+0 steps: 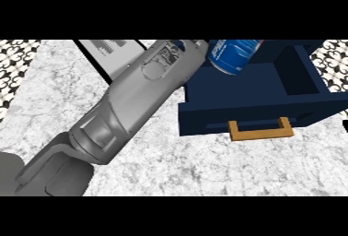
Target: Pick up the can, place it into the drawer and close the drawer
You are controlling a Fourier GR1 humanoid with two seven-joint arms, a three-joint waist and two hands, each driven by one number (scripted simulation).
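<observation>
One blue can (234, 54) hangs over the open drawer's (258, 87) back edge; hand grip hidden.

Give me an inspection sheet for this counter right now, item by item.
Surface: white speckled counter.
Job's things: blue can tilted above the open drawer; navy drawer with a tan handle.
Clutter: flat grey panel at the far edge.
Hands: a grey forearm reaches to the can; its hand is hidden, so whether it is open or shut cannot be told. The other hand is not seen.
Cables: nothing seen.
Surroundings: patterned floor at both sides.
</observation>
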